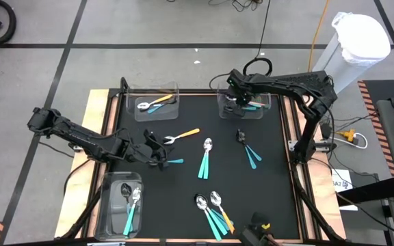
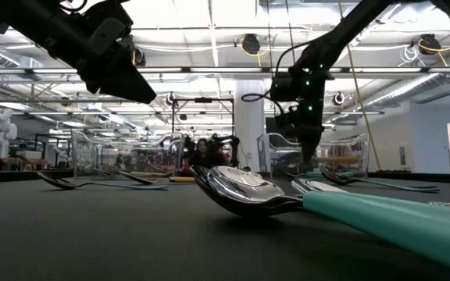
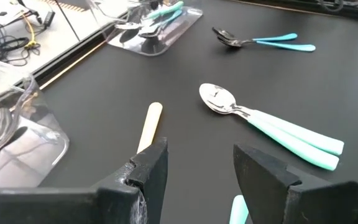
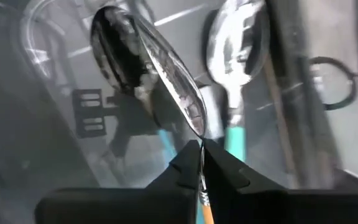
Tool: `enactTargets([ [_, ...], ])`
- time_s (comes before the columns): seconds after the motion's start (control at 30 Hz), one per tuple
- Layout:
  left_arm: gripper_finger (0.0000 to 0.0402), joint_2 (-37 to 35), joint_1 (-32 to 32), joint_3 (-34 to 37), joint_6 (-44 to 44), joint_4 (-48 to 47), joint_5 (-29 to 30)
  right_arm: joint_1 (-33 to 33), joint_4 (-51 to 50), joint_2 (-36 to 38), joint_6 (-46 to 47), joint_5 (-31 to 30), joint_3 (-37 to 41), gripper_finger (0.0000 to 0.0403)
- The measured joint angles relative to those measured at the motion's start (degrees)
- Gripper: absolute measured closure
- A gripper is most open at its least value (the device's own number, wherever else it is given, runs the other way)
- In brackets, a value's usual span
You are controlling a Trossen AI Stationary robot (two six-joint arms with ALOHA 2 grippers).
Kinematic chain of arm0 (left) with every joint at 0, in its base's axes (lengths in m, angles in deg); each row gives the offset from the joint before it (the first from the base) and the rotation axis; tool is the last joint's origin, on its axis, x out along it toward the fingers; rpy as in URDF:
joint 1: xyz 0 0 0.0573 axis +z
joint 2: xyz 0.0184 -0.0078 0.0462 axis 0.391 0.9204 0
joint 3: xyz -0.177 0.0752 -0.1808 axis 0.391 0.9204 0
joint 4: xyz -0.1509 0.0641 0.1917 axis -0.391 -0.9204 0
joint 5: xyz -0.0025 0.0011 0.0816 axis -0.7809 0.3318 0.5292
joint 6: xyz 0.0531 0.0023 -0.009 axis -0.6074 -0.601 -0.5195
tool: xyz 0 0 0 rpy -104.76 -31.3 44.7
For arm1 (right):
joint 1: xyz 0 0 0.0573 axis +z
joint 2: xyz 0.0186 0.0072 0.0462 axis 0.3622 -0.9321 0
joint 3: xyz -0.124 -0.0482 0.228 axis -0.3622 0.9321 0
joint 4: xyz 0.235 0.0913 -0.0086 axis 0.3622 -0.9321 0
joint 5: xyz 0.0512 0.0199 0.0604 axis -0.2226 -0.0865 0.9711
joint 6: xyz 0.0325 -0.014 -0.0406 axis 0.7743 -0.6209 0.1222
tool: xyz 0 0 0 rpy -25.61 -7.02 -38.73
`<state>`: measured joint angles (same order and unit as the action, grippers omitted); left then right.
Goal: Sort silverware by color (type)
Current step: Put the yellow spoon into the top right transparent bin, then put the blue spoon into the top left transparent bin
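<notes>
My right gripper (image 4: 201,163), closed on a spoon (image 4: 151,68), hangs over the one-o'clock bin (image 1: 245,106); next, release. My left gripper (image 3: 197,165) waits open.

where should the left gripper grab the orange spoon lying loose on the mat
Probably mid-handle on the orange spoon, coming straight down with the fingers across its width. It lies flat and apart from other spoons, and the slim straight handle suits the open left gripper better than the rounded metal bowl.
</notes>
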<state>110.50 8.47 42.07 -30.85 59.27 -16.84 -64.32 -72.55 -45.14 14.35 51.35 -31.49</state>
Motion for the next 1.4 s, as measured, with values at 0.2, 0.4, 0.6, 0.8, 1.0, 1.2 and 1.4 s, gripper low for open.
enactTargets([
  [0.2,0.0221,0.00,0.17,0.00,0.00,0.39,1.92,-0.07,0.14,-0.82,1.35,0.66,0.00,0.0338],
  [0.4,0.0221,0.00,0.33,0.00,-0.04,0.33,1.96,-0.10,-0.02,1.10,9.25,-3.01,0.02,0.0286],
  [0.6,0.0221,1.28,0.74,0.00,-1.70,0.09,1.18,1.13,0.77,9.64,18.23,-3.83,0.02,0.0279],
  [0.8,0.0221,6.45,3.29,0.00,-1.58,3.45,-3.57,6.56,3.19,21.62,23.30,-2.46,1.51,0.0290],
  [1.0,0.0221,11.02,3.67,0.00,1.52,4.64,-5.44,14.99,7.30,31.58,30.63,-0.84,11.50,0.0301],
  [1.2,0.0221,11.29,3.65,-0.02,12.41,-1.10,-13.53,23.92,22.76,36.85,39.48,-0.96,26.23,0.0310],
  [1.4,0.0221,10.80,3.65,-0.11,13.51,-15.14,-24.03,31.50,45.24,35.45,42.04,-0.95,35.40,0.0310],
])
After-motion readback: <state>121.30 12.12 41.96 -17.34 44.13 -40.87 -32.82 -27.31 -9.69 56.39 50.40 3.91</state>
